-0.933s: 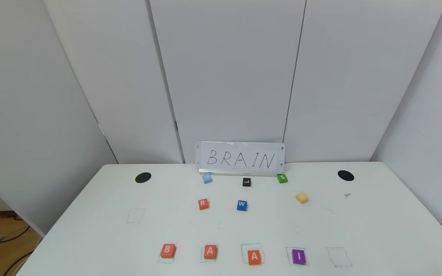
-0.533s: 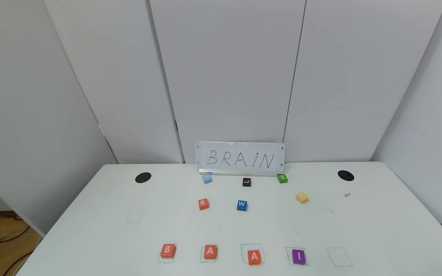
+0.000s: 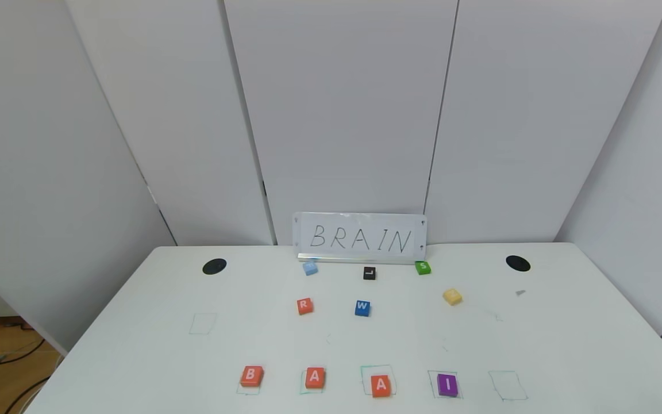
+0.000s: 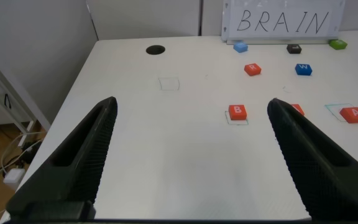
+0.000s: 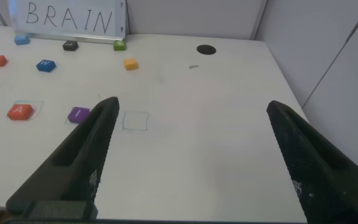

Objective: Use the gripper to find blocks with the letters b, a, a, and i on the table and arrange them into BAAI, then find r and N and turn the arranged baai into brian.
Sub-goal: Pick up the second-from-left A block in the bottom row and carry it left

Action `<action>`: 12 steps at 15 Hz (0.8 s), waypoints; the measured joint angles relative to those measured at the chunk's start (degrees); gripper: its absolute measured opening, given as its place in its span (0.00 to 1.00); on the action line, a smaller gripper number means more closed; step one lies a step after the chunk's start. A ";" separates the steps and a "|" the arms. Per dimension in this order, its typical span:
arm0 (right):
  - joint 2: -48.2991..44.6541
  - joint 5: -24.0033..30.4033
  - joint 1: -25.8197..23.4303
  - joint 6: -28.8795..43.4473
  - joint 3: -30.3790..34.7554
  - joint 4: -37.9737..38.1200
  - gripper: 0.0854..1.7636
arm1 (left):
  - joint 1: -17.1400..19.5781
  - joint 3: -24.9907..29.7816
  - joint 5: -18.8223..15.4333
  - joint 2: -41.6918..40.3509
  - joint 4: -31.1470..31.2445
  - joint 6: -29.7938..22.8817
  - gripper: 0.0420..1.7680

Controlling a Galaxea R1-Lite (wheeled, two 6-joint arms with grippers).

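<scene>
Scanning head view: blocks (image 3: pixel 315 378) sit in near row on table (image 3: pixel 135 356), B-A-A-I; r (image 3: pixel 304 306) mid-table, N (image 3: pixel 451 296) right of it. Both look light, rigid, flat — pinch opposite side faces.

Left wrist: left gripper (image 4: pixel 191 155) spread wide, empty, near B.

Right wrist: right gripper (image 5: pixel 188 158) gaping, empty, near I.

Sign (image 3: pixel 360 238) reads BRAIN (blocks (image 3: pixel 315 378): B, A, A, I).
</scene>
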 joint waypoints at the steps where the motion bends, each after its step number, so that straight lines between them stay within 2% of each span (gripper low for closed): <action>1: 0.00 0.00 0.00 -0.02 0.00 0.00 0.97 | 0.00 0.00 -0.01 0.00 -0.01 0.00 0.97; 9: 0.00 0.00 -0.10 -0.02 -0.21 0.30 0.97 | 0.00 -0.05 0.13 0.00 -0.41 -0.02 0.97; 12: 1.10 -0.80 -0.28 -0.02 -4.95 1.84 0.97 | 0.00 -4.95 -0.68 0.23 1.94 0.26 0.97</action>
